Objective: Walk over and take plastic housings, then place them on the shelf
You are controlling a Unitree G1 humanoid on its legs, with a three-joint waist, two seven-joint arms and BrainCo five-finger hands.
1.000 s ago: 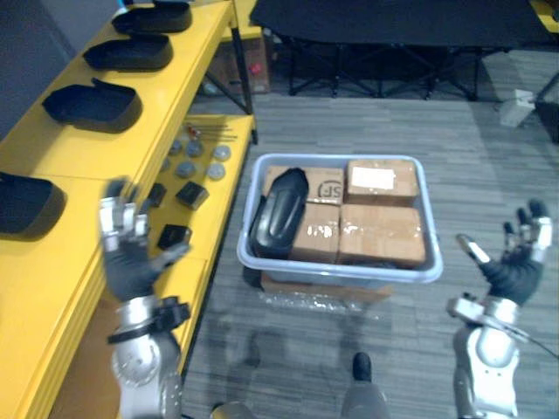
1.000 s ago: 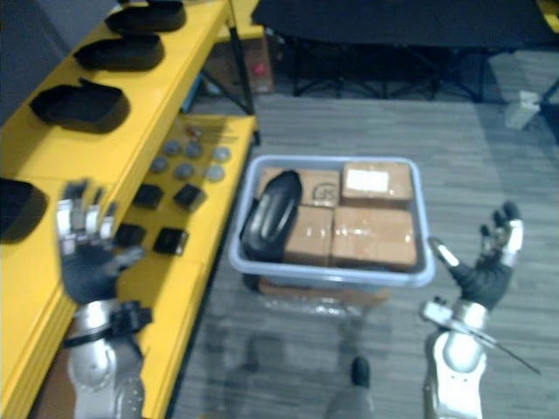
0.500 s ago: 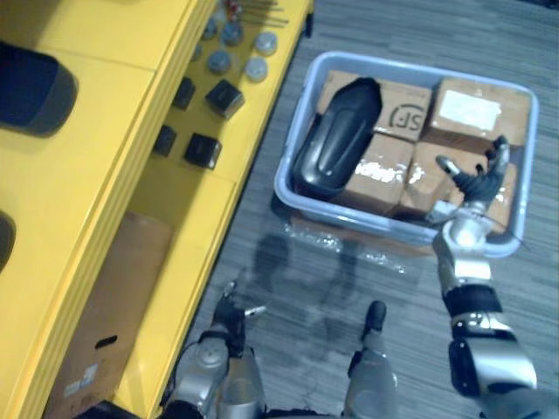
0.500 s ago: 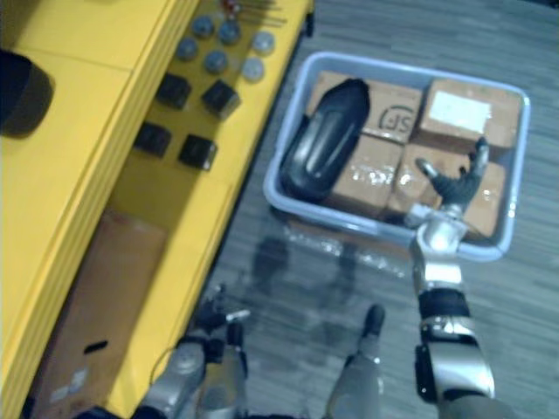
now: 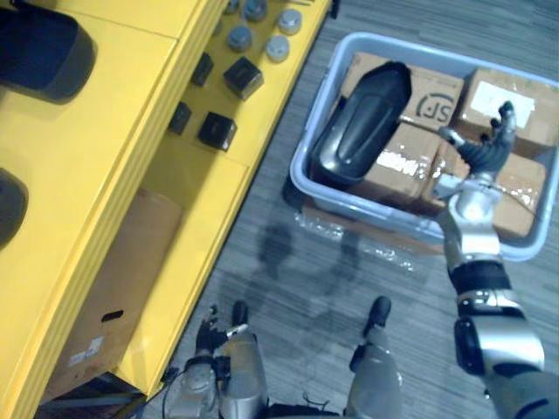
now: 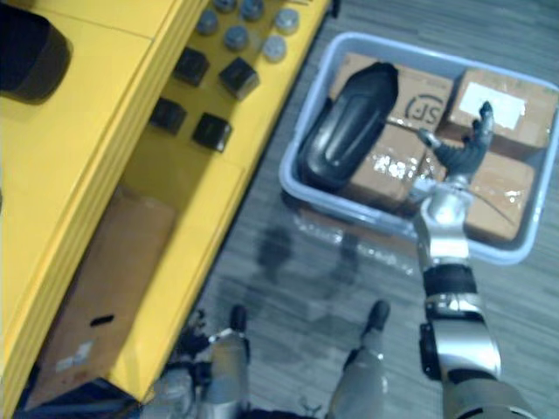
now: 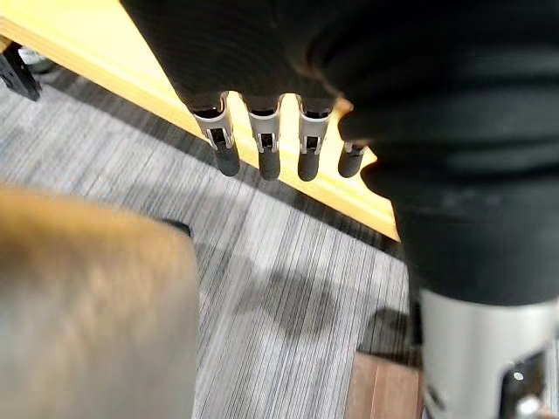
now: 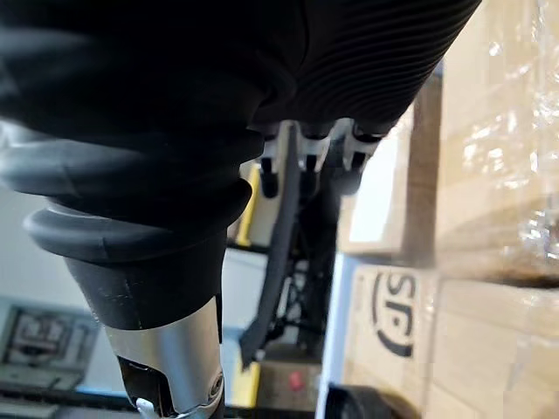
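Note:
A black plastic housing lies aslant in the left part of a pale blue bin, resting on taped cardboard boxes. My right hand hovers open over the boxes in the bin's right half, fingers spread, a short way right of the housing and apart from it. My left hand hangs low by my side above the floor; its fingers are relaxed and hold nothing. Two more black housings sit on the top of the yellow shelf.
The shelf's lower level carries small black blocks and grey discs. A cardboard box stands under the shelf. Grey striped floor lies between the shelf and the bin.
The camera has tilted down toward the floor. Both hands were raised a second ago; the left has dropped to my side and the right has reached over the bin's boxes.

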